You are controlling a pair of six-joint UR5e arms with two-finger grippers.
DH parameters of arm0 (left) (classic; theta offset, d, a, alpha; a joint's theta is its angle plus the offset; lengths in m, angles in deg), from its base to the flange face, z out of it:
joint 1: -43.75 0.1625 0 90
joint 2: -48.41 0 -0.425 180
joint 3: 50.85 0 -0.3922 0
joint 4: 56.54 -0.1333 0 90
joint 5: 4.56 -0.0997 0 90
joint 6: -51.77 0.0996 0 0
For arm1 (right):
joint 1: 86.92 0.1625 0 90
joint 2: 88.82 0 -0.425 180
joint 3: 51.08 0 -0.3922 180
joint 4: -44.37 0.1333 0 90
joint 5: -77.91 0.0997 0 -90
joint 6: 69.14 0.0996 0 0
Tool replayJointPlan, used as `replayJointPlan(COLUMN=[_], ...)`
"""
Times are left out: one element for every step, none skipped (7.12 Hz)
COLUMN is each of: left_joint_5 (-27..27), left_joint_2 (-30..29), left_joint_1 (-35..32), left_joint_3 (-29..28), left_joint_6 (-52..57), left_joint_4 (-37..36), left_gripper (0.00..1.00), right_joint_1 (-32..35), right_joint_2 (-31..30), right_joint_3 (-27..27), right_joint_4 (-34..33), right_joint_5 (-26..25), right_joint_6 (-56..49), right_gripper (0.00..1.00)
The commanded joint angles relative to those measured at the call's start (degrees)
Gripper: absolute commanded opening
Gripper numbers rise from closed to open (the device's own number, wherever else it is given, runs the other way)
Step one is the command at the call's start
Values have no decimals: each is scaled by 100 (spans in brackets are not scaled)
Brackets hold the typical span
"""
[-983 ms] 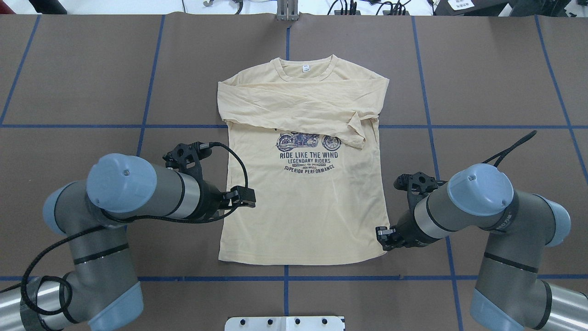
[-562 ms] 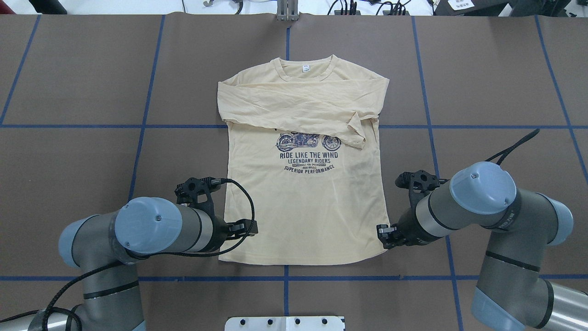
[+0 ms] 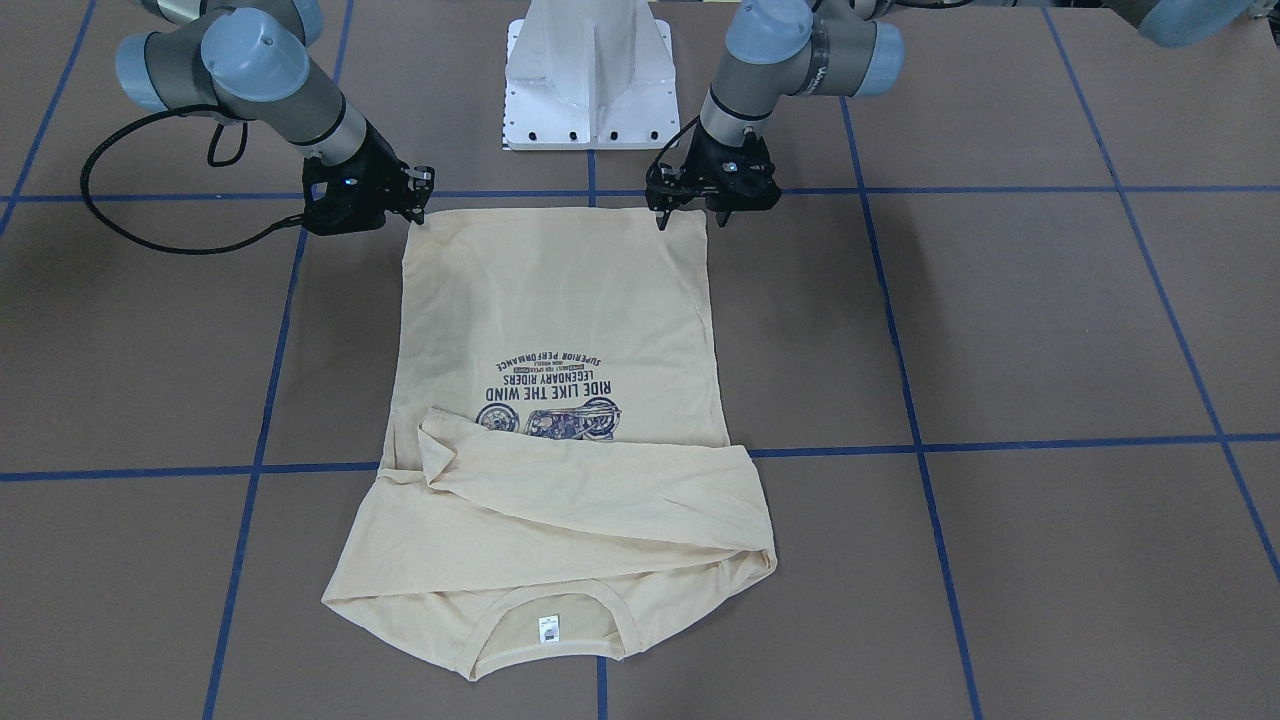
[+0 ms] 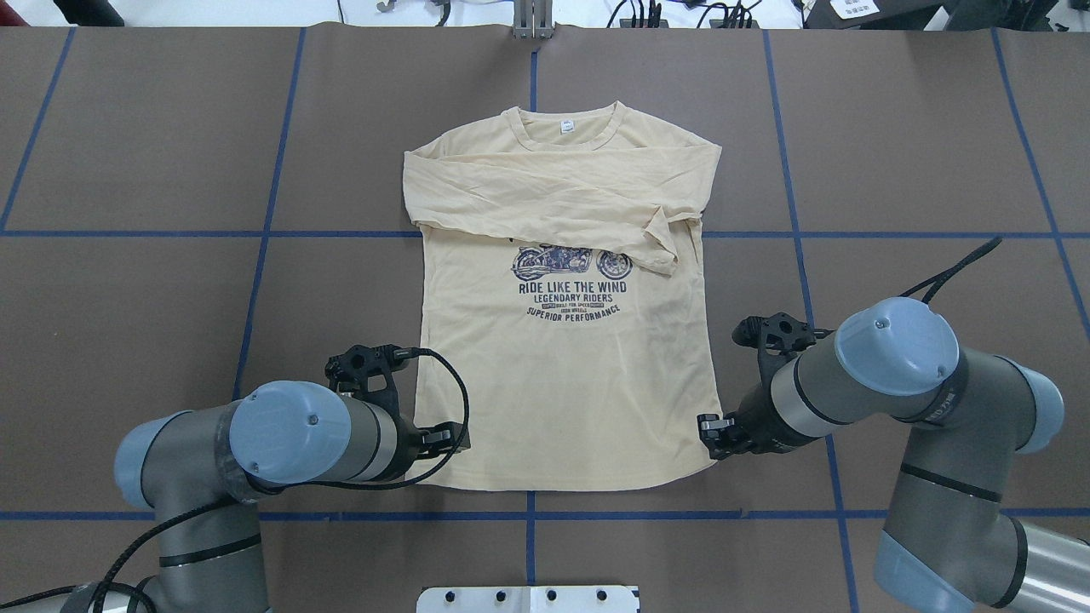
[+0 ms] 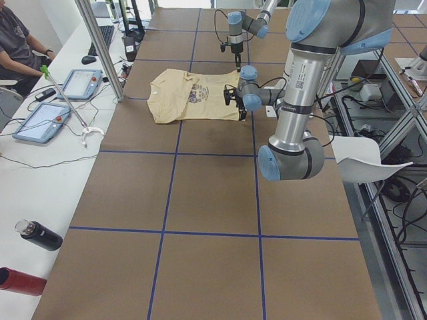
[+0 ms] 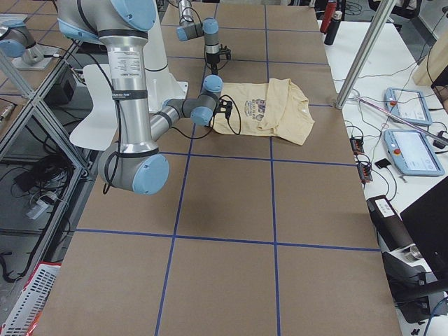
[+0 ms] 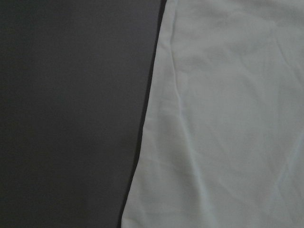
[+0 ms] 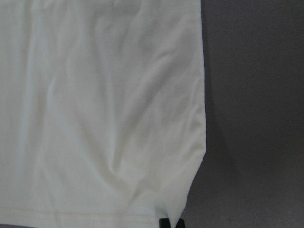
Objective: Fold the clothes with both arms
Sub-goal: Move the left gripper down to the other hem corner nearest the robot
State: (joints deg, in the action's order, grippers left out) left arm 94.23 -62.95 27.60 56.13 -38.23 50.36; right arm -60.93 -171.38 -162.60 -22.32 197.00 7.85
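Observation:
The cream-yellow T-shirt (image 4: pixel 562 383) lies flat, print up, neck away from me, with both sleeves folded across the chest. It also shows in the front view (image 3: pixel 560 300). My left gripper (image 3: pixel 690 218) hangs over the hem's left corner with its jaws spread and nothing between them; in the overhead view (image 4: pixel 438 438) the arm mostly covers it. My right gripper (image 3: pixel 415 200) sits low on the hem's right corner (image 4: pixel 708 434). The right wrist view shows that corner (image 8: pixel 190 190) creased toward a dark fingertip (image 8: pixel 164 223), so the gripper looks shut on it.
The white pedestal base (image 4: pixel 528 598) stands just behind the hem. Blue tape lines cross the brown table (image 4: pixel 894 153). A side bench holds tablets (image 5: pixel 41 121) and bottles (image 5: pixel 39 235), and a metal pole (image 5: pixel 100 50) stands by the table edge.
My left arm has swung back along the shirt's left edge to the hem corner. The right arm and the shirt have stayed put.

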Motion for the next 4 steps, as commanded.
replayJointPlan(left_joint_5=[0,0,0,0], left_joint_2=[9,9,9,9], left_joint_1=[95,104,104,104], left_joint_3=[-37,-37,-37,-37], left_joint_6=[0,0,0,0], left_joint_4=[-20,-20,-29,-29], left_gripper=[84,74,71,70], right_joint_1=[29,55,125,152], right_joint_2=[-6,-6,-6,-23], right_joint_3=[-1,-1,-1,-35], right_joint_4=[-2,-2,7,-2], right_joint_5=[9,26,148,167], right_joint_6=[0,0,0,0], right_gripper=[0,0,0,0])
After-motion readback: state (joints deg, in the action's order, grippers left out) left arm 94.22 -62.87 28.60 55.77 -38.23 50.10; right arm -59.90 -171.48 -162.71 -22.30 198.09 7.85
